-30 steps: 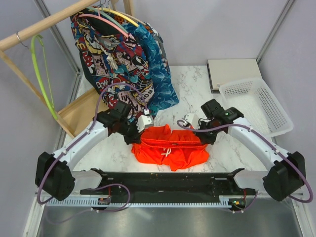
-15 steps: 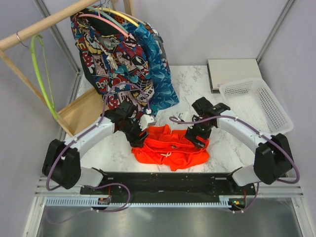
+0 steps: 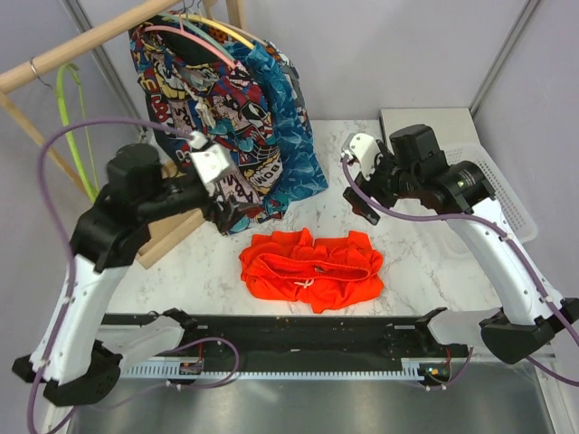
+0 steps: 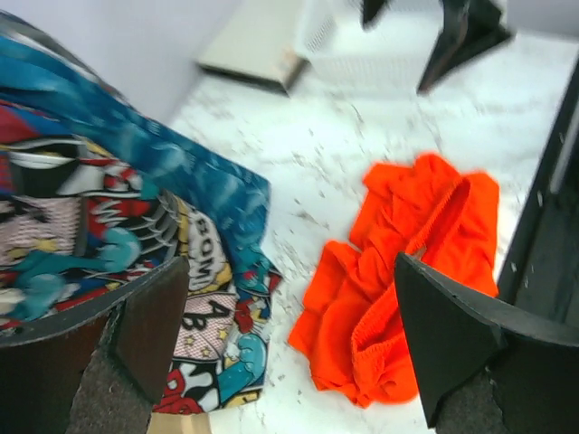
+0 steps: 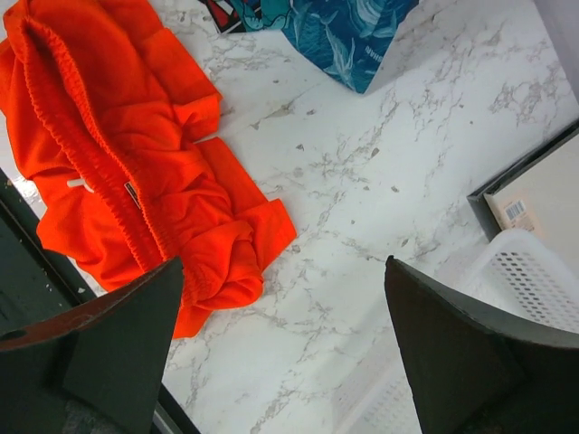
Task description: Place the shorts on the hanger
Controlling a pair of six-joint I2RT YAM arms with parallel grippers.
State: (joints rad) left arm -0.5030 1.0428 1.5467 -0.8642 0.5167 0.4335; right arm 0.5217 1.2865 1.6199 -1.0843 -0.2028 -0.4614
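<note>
Lying in a bunched heap near the middle of the tabletop's (image 3: 412, 271) near edge, the shorts (image 3: 310, 271) touch neither arm. The left gripper (image 3: 233, 215) and right gripper (image 3: 362, 206) hang above the far half, jaws spread wide and empty. The hanger (image 3: 65, 108) hangs from the wooden rail (image 3: 81, 45) beyond the left edge, well apart from the shorts. A pinch into the folds could catch one layer or only the drawstring, so the shorts would sag unevenly. The left gripper, just beside the hanging clothes (image 3: 194, 81), could snag them. The left arm hides the hanger's lower part, its hook cannot be made out, and the leg openings are lost in the folds.
</note>
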